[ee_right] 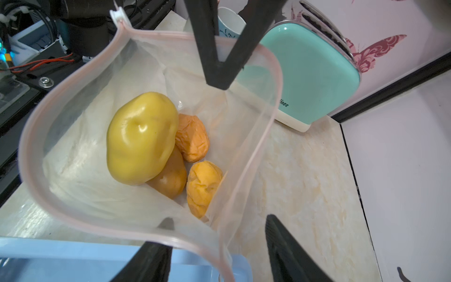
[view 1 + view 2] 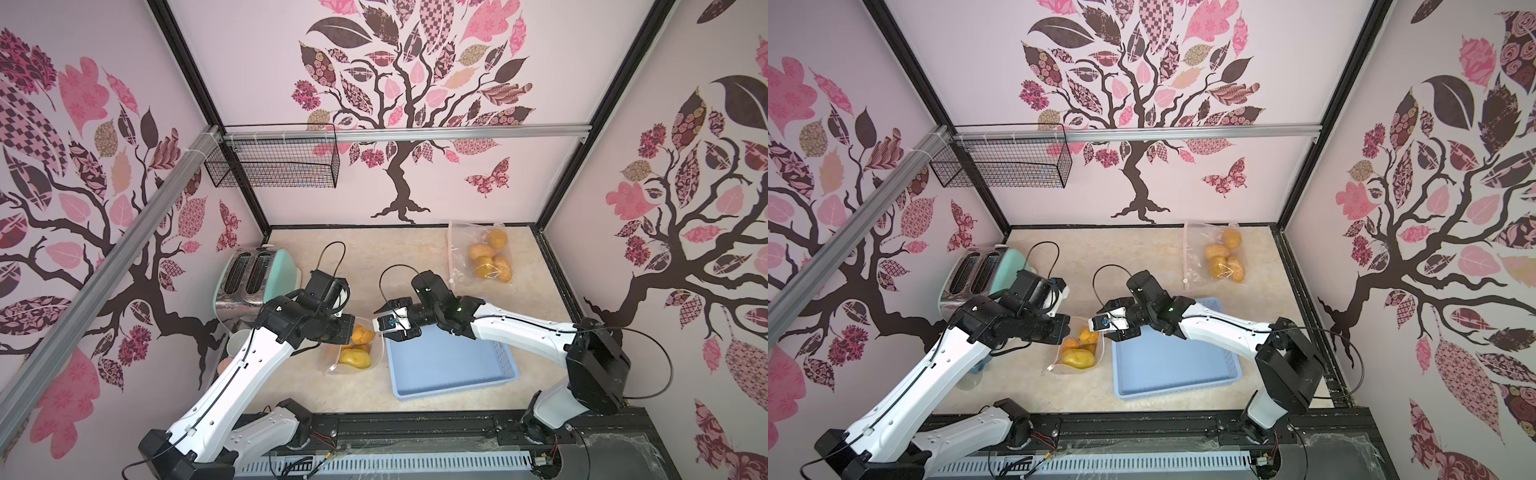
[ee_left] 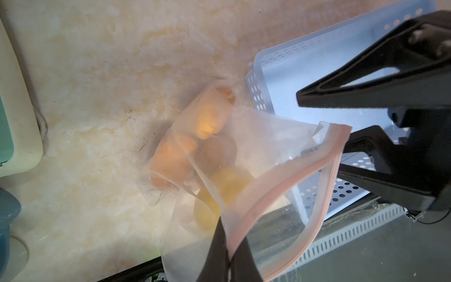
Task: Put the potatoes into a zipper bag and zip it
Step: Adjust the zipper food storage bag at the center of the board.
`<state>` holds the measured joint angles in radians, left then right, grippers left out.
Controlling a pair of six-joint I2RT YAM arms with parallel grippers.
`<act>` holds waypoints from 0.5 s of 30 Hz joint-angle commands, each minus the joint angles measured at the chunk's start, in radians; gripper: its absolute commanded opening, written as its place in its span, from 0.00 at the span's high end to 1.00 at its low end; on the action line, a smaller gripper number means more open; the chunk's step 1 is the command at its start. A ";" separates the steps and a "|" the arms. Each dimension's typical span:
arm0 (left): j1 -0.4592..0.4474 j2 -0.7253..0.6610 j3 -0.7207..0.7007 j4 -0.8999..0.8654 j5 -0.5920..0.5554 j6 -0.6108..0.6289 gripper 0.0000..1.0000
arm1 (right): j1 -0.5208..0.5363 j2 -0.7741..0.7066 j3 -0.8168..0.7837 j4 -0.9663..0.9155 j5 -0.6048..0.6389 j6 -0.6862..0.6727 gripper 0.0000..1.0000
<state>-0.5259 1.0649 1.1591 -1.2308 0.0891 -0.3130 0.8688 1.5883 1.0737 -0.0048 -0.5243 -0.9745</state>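
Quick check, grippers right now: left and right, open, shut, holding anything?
Left gripper: shut on the zipper bag, pinching its rim.
Right gripper: open, jaws either side of the bag's rim, not clamped.

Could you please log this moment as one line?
zipper bag: unzipped, four potatoes inside | left gripper: shut on rim | right gripper: open, straddling opposite rim

The lower zipper bag (image 2: pixel 375 347), mid-frame, holds 4 potatoes (image 1: pixel 142 136), 1 yellow and 3 orange; the upper zipper bag (image 2: pixel 459 249), upper right, holds 4 orange-brown: 2 bags, 8 potatoes. Also 1 blue basket (image 2: pixel 449 365), 1 toaster (image 2: pixel 249 274), 1 wire basket (image 2: pixel 282 166).
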 commanded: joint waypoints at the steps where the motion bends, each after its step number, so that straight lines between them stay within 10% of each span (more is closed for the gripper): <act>1: 0.004 0.006 -0.033 0.033 0.004 -0.012 1.00 | -0.002 0.013 0.009 0.047 -0.067 -0.018 0.43; 10: 0.003 0.012 -0.039 0.036 -0.017 -0.032 0.99 | -0.025 0.020 -0.017 0.158 -0.141 0.086 0.81; 15: 0.014 -0.033 0.009 0.024 -0.089 -0.039 0.58 | -0.134 0.043 -0.094 0.503 -0.223 0.409 1.00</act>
<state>-0.5224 1.0691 1.1385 -1.2102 0.0475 -0.3450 0.7986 1.5963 1.0157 0.2581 -0.6758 -0.7868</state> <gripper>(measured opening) 0.361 0.051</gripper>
